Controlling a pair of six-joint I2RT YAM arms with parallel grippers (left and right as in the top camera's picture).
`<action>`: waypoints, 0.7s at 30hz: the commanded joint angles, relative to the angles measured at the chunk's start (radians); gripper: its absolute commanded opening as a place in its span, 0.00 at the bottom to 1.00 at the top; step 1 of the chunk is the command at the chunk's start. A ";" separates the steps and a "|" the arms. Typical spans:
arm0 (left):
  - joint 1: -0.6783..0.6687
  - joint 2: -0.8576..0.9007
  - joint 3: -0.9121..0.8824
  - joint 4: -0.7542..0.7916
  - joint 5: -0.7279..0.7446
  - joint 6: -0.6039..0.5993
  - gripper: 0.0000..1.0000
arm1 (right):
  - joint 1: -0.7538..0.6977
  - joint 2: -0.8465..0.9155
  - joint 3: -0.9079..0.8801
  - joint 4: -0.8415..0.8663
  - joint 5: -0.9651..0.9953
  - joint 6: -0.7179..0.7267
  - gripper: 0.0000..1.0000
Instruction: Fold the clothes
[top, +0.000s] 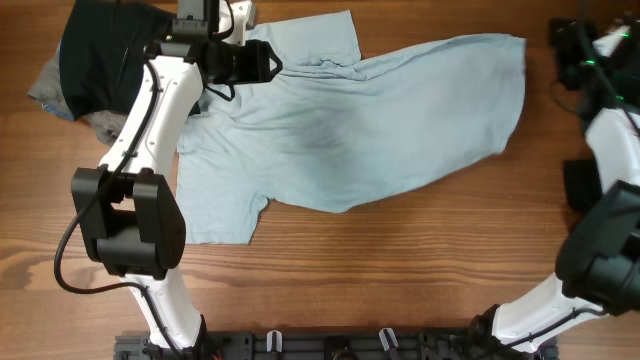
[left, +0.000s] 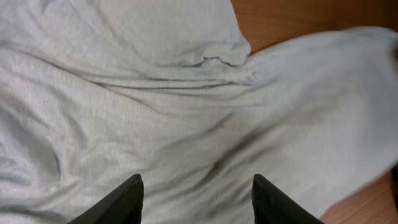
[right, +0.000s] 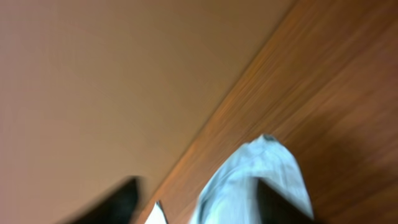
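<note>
A light blue-grey T-shirt (top: 370, 130) lies spread and wrinkled on the wooden table, its body reaching toward the far right. My left gripper (top: 272, 66) is open and empty, hovering over the shirt near its collar. In the left wrist view the fingers (left: 198, 186) are apart above the creased fabric (left: 186, 106). My right gripper (top: 558, 45) is at the far right edge, just off the shirt's far right corner (top: 515, 50). The right wrist view is blurred. Its fingers (right: 198, 193) are apart and empty, with the shirt corner (right: 255, 180) beyond them.
A pile of other clothes sits at the far left corner: a black garment (top: 95, 50) on top of a grey one (top: 55, 90). Bare wooden table (top: 400, 270) lies in front of the shirt. The shirt's far sleeve shows near the table's edge.
</note>
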 joint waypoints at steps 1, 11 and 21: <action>-0.004 -0.011 0.010 -0.023 -0.003 0.024 0.57 | -0.054 -0.004 -0.007 -0.149 -0.074 -0.110 1.00; -0.004 -0.011 0.010 -0.104 -0.002 0.024 0.65 | -0.071 -0.003 -0.031 -0.896 -0.042 -0.534 1.00; -0.016 -0.011 0.010 -0.276 -0.002 0.055 0.60 | 0.075 -0.002 -0.275 -0.645 0.079 -0.526 0.69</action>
